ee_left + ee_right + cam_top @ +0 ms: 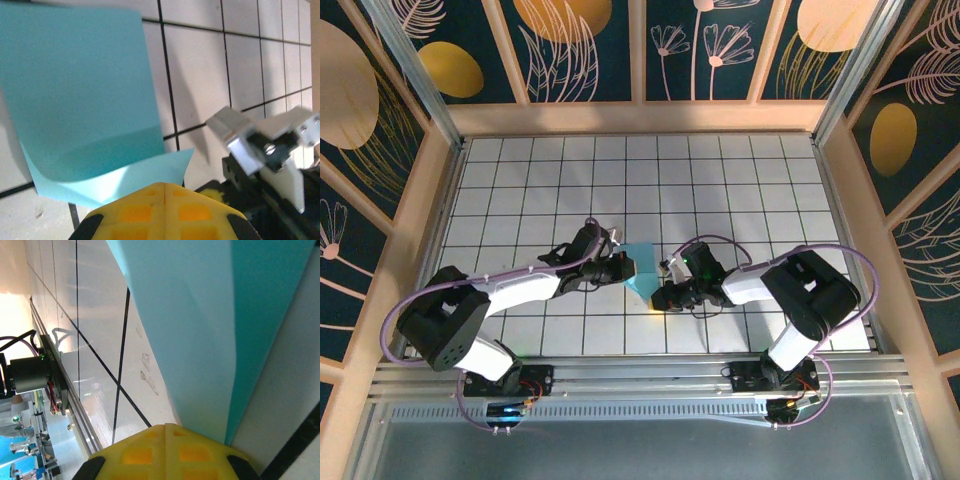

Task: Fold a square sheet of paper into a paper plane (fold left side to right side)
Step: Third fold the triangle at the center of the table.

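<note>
Mid-frame, the plain teal sheet of paper (642, 266) curls up off the tiled desk (720, 180), its edges pinched in the closed left tool (164, 187) and closed right tool (165, 427).

Both arms were stretched inward, elbows bowed out, wrists angled toward each other. And the left gripper (626, 268) was pinched fully closed, the right gripper (661, 297) closed too, tips sitting near one another.

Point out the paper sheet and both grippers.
paper sheet (85, 90): left wrist view, flat middle.
left gripper (164, 187): left wrist view, fingertip seam.
right gripper (165, 427): right wrist view, fingertip seam.
</note>
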`<state>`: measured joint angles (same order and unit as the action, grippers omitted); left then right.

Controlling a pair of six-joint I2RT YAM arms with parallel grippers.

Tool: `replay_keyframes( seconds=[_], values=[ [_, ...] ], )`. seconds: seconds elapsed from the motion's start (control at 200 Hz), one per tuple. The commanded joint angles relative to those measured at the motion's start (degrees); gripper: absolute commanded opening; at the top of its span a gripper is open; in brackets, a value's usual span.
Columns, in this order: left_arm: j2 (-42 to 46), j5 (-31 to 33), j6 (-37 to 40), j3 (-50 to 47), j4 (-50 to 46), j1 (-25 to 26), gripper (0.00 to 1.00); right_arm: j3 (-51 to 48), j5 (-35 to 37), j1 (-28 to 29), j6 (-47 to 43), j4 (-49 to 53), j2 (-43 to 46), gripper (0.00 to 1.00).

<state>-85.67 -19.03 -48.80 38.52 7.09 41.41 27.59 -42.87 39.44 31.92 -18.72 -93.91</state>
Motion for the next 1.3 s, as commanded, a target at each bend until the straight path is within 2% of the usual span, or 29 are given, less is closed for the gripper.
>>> replay_keyframes(
  seconds=[0.0, 0.29, 0.811, 1.291],
  values=[
    [-1.22, -2.85, -1.35, -0.6, 3.97, 1.61, 0.01, -1.74, 3.15, -0.59, -0.72, 2.99, -2.18, 0.0],
    [-6.69, -3.03, -2.39, 1.37, 5.79, 4.1, 0.0, -0.82, 4.32, -0.68, -1.16, 4.86, -2.25, 0.0],
    [-10.89, -4.17, -3.19, 1.88, 8.85, 4.9, 0.0, 0.19, 5.52, -0.61, -1.62, 7.03, -3.19, 0.0],
    [-11.01, 0.17, -4.67, -0.63, 7.82, 4.91, 0.0, 0.81, 6.23, -0.55, -2.04, 8.78, -3.93, 0.0]
  ],
)
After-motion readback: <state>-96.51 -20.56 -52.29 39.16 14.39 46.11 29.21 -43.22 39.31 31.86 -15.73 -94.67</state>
